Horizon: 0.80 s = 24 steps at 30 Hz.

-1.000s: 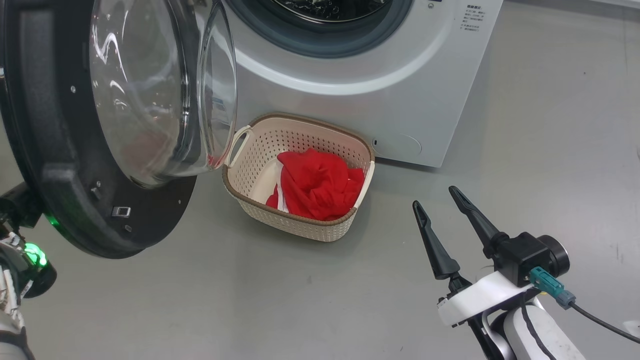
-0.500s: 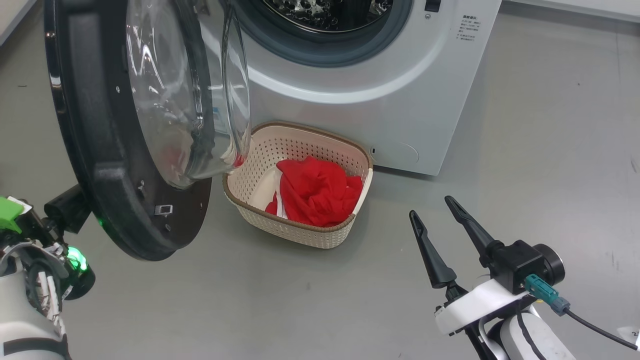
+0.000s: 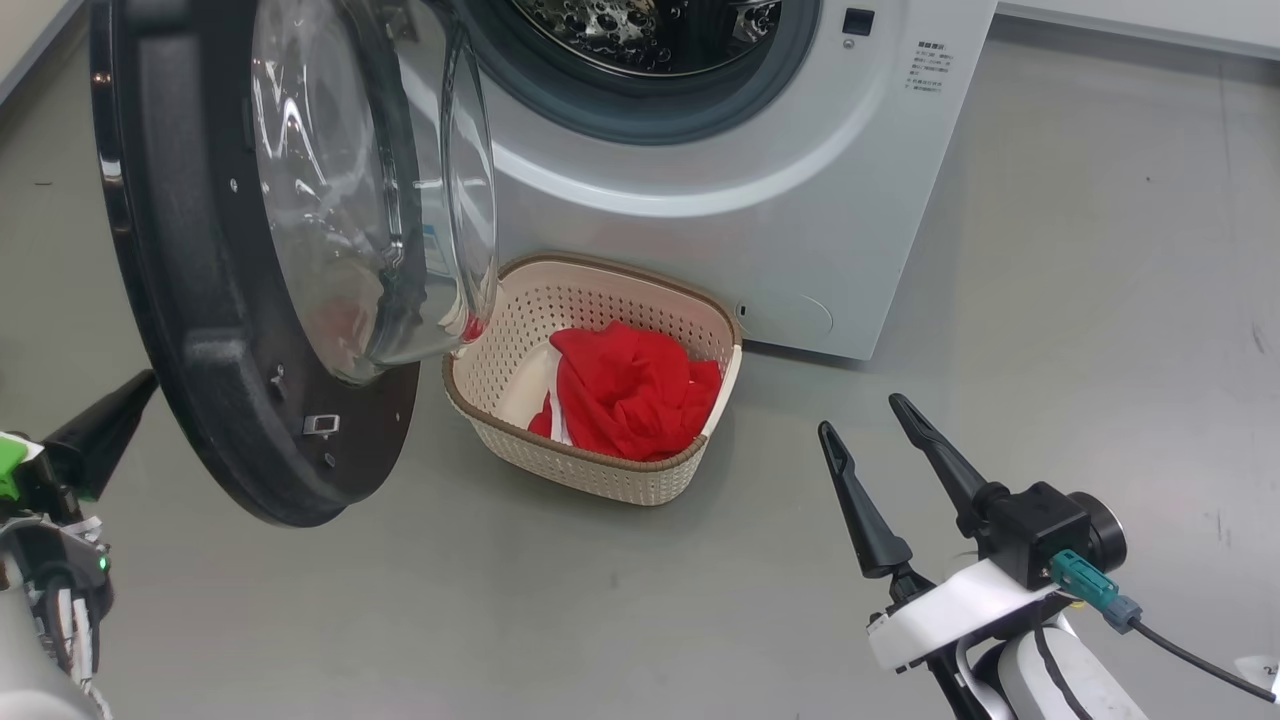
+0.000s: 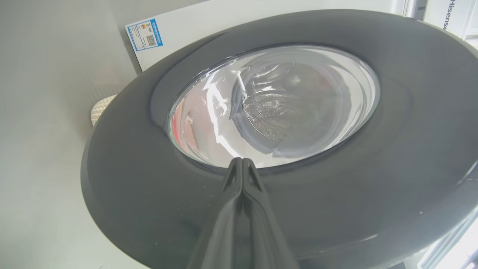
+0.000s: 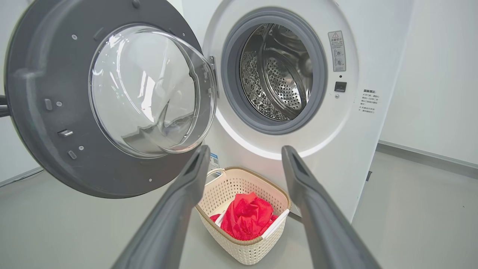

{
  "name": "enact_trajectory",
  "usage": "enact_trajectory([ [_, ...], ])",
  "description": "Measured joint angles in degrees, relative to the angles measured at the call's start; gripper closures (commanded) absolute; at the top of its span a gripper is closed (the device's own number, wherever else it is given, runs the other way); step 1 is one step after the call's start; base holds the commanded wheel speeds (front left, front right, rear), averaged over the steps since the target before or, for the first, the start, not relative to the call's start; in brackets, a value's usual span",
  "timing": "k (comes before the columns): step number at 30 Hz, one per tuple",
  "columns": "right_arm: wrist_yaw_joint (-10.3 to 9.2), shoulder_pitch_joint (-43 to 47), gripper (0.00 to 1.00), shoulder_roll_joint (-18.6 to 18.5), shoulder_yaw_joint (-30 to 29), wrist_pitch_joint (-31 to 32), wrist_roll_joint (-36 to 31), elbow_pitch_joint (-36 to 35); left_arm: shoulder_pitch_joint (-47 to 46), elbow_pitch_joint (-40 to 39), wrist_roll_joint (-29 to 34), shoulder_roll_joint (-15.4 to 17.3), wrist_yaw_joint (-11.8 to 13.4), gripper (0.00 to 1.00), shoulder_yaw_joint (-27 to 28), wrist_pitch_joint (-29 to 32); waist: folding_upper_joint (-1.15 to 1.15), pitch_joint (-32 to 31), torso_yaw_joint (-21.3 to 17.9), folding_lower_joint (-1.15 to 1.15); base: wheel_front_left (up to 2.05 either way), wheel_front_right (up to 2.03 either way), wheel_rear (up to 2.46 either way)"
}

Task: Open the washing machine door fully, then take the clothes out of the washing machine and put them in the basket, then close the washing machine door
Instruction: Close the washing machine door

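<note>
The washing machine door stands swung out to the left, its glass bowl facing the machine. Behind it, my left gripper is shut with nothing in it. Its tip points at the door's outer face, where the black rim meets the glass; contact is unclear. The washing machine shows a bare steel drum. The basket sits on the floor below the opening and holds the red clothes. My right gripper hovers open to the basket's right, empty.
Grey floor spreads to the right of the machine and in front of the basket. A white wall with a baseboard stands right of the machine. A cable trails from my right wrist.
The head camera has shifted, bringing more of the drum opening into view. My left gripper has drawn back from behind the door, so its shut fingers now show beside the rim. The right gripper has stayed put.
</note>
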Motion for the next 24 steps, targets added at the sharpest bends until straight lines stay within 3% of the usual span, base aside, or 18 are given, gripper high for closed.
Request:
enact_trajectory([
  [9,-0.52,1.13,0.0,0.26,-0.44,-0.43,0.52,0.23,5.76,-8.76,10.02,1.79,-0.48,1.0,-4.12,-10.16,0.0,-0.73,0.85,0.0,0.0,0.0,0.0],
  [15,-0.52,1.12,0.0,0.55,-0.34,-0.47,0.55,0.22,11.82,-19.76,18.05,4.61,-0.48,1.0,-12.98,-18.12,0.0,-0.65,1.16,0.0,0.0,0.0,0.0],
  [24,-0.96,1.13,0.0,0.62,-0.65,-0.68,0.68,0.23,20.52,-26.53,24.79,5.41,-0.49,1.0,-19.04,-31.79,0.0,-0.75,1.68,0.0,0.0,0.0,0.0],
])
